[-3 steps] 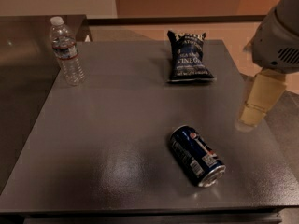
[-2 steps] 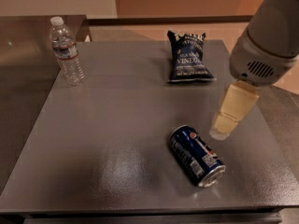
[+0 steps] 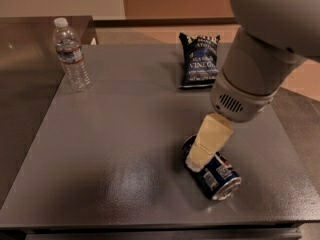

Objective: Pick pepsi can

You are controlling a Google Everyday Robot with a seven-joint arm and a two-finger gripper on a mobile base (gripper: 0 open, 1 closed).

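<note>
The pepsi can (image 3: 218,175) lies on its side on the gray table (image 3: 110,134), near the front edge on the right. Its silver end points to the front right. The gripper (image 3: 196,160) hangs from the big white arm (image 3: 255,69). Its pale tip is right at the can's back end, maybe touching it. I cannot tell if the jaws are clenched or released. A blue chip bag (image 3: 200,59) stands upright at the back. A water bottle (image 3: 71,54) stands at the back left, well apart from the can.
</note>
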